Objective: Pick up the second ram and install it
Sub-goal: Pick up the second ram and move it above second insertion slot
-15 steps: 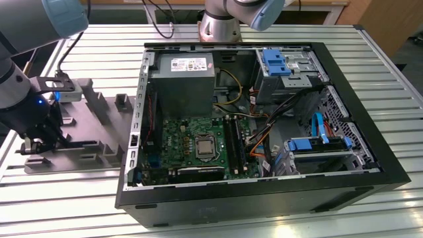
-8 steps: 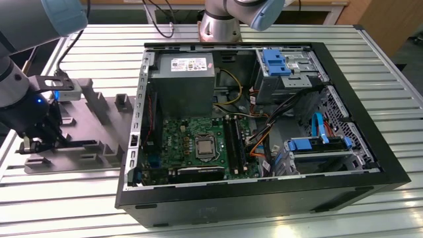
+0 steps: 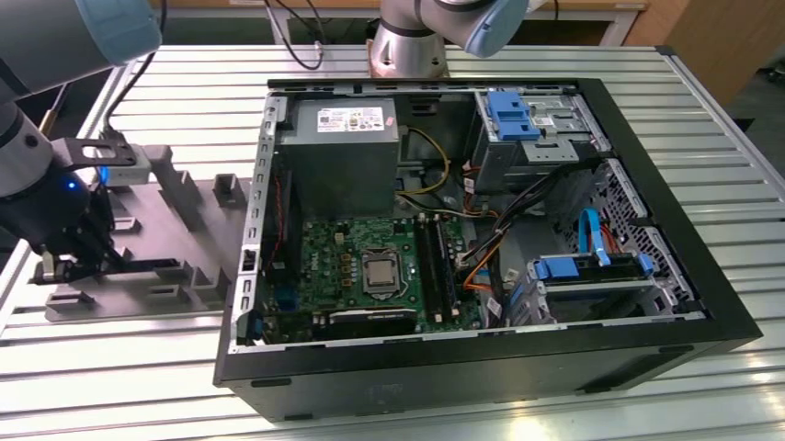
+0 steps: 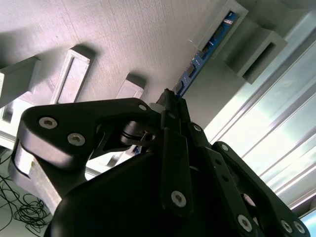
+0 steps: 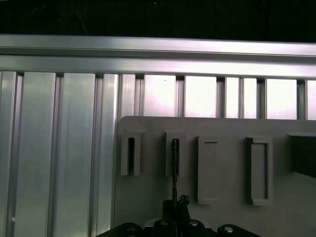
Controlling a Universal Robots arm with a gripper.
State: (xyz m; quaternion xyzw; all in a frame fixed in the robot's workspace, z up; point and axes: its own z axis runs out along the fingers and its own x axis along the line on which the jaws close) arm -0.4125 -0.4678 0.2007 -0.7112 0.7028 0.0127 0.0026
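The gripper (image 4: 170,101) has its two dark fingers (image 4: 174,123) brought together on the near end of the second ram (image 4: 197,61), so it is clamped on this thin blue-green strip. In the first wrist view the gripper (image 5: 176,210) holds the same strip (image 5: 174,173) seen from its edge, as one thin dark line going straight forward from the fingertips. The far end of the strip sits in a slotted grey block (image 4: 231,11), so the strip is between the fingertips and this block and is not lifted out of it. The block stands on a grey fixture plate (image 4: 98,29), and several other raised blocks (image 5: 209,170) stand in a row on both sides of the held strip. Beyond the plate, ahead of the fingertips, the ribbed aluminium table (image 5: 59,148) continues. In the exterior view the gripper (image 3: 51,266) is low over this plate (image 3: 160,248), and the open computer case (image 3: 687,303) lies on the table just beside the plate, on the side away from the arm. Inside the case there are the green motherboard (image 3: 331,257) with long black slot rails (image 3: 432,262) and, behind it, the grey power-supply box (image 3: 337,156), all well apart from the gripper.
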